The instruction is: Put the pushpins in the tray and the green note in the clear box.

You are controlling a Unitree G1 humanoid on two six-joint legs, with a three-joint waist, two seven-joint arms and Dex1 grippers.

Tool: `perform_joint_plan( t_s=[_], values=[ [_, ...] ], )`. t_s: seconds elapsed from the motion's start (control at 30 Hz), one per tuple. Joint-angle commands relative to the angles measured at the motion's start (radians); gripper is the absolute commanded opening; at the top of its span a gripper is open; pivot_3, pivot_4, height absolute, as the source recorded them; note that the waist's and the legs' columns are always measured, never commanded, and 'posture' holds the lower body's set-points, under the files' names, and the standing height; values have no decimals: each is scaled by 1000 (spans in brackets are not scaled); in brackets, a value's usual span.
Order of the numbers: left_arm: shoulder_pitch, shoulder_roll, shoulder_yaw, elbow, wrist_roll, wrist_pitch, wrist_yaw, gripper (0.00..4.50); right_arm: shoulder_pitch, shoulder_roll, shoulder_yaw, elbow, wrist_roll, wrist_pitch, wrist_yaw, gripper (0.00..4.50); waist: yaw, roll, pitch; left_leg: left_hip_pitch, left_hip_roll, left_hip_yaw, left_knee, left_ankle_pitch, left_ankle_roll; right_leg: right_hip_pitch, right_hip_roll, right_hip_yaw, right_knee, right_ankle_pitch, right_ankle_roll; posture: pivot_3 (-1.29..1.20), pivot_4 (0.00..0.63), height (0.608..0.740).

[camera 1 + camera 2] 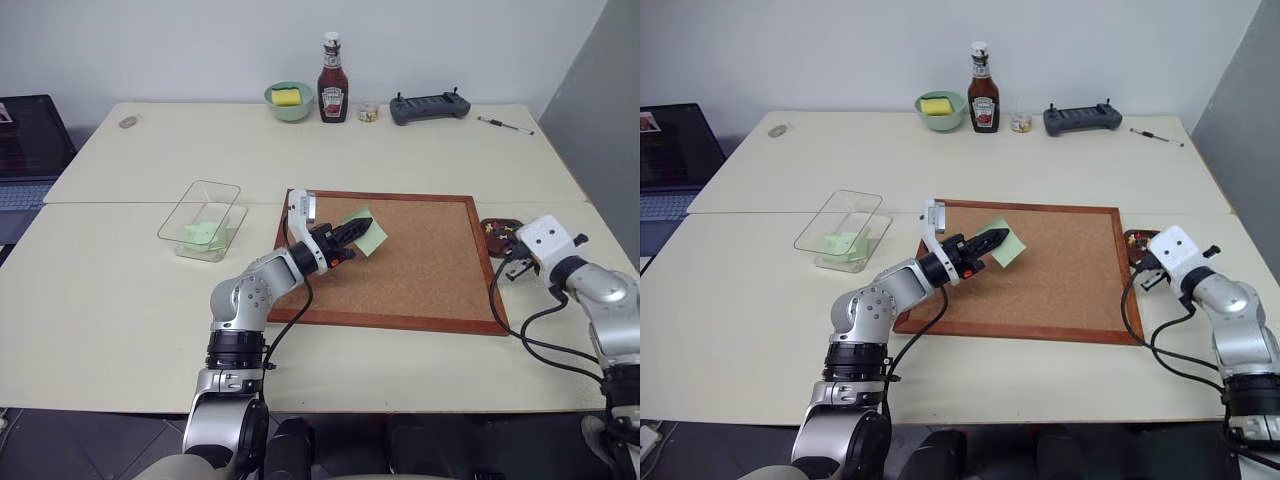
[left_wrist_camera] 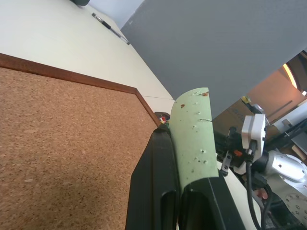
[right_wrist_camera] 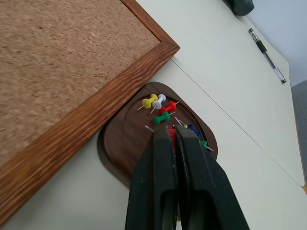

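Observation:
The green note (image 1: 370, 238) hangs curled just above the corkboard (image 1: 430, 265), with my left gripper (image 1: 356, 230) shut on its near edge. The left wrist view shows the note (image 2: 192, 129) pressed between the black fingers. The clear box (image 1: 176, 226) stands left of the board and holds a pale green slip (image 1: 203, 233). The dark tray (image 3: 122, 141) sits against the board's right edge with several pushpins (image 3: 160, 108) in it. My right gripper (image 3: 170, 132) is shut just over the tray. A speck of red shows at its tips; I cannot tell if it is held.
Along the table's far edge stand a green bowl (image 1: 288, 108) with a yellow sponge, a ketchup bottle (image 1: 332, 85), a small jar (image 1: 368, 112), a black controller (image 1: 430, 106) and a pen (image 1: 505, 124). A laptop (image 1: 25, 150) lies at the far left.

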Motion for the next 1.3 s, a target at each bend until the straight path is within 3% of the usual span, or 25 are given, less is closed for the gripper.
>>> perform_joint_plan(
  t_s=[0.03, 0.4, 0.63, 0.87, 1.0, 1.2, 1.3],
  values=[
    [-10, 1, -4, -49, -8, -21, 0, 0, -56, -2, 1, 47, -14, -23, -25, 569, 0, 0, 0, 0, 0, 0, 0, 0, 0, 0, 0, 0, 0, 0, 0, 0, 150, 740],
    [-9, 0, -4, -48, -8, -29, 6, 0, -78, -1, -2, 47, 7, -8, -38, 3079, -1, 0, 0, 0, 0, 0, 0, 0, -1, 0, 0, 0, 0, 0, 0, 0, 150, 740],
    [-31, 28, 13, -89, 18, -56, 67, 0, -53, -12, -65, -132, 104, 51, 19, 4472, -1, 0, 0, 0, 0, 0, 0, 0, -1, 0, 0, 0, 0, 0, 0, 0, 150, 740],
    [-47, 144, 92, -234, 51, -39, 218, 0, -64, 29, -20, -380, 323, 144, 230, 4472, -6, -1, 1, -1, 1, 0, 0, 0, 0, -1, 0, 0, 0, 0, 0, 0, 150, 740],
    [-17, 270, 134, -306, 121, -33, 290, 0, -107, 73, 73, -482, 436, 245, 344, 4472, -8, -1, 1, 0, 1, -1, 0, 0, 0, 0, 0, -1, 0, 0, 0, 0, 150, 740],
    [40, 473, 183, -299, 264, -41, 351, 0, -250, 208, 228, -427, 435, 255, 396, 4472, -3, -5, 3, -1, 0, -3, 0, -1, 1, -1, 0, -2, 0, 0, 0, 0, 150, 740],
    [53, 520, 179, -256, 305, -65, 355, 0, -294, 252, 265, -385, 416, 237, 406, 4472, -4, -5, 3, -2, 1, -3, -1, -1, 1, -5, 1, -1, 1, 0, 0, 0, 150, 740]
  ],
)
